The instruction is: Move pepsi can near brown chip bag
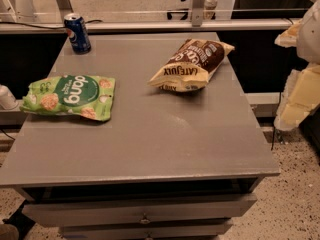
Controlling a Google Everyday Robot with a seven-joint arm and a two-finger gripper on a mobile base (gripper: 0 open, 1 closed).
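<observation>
The pepsi can (pixel 77 32) stands upright at the far left corner of the grey cabinet top (pixel 150 139), well apart from the brown chip bag (pixel 192 64). That bag lies crinkled near the far right side, its cream-yellow end toward the camera. A 2nd bag, the light-green "dang" bag (pixel 70 96), lies flat by the left edge. The gripper (pixel 298 96) hangs beyond the cabinet's right edge, clear of all 3 items; it is spread wide open. Below the top, 2 drawer fronts (pixel 145 211) show.
</observation>
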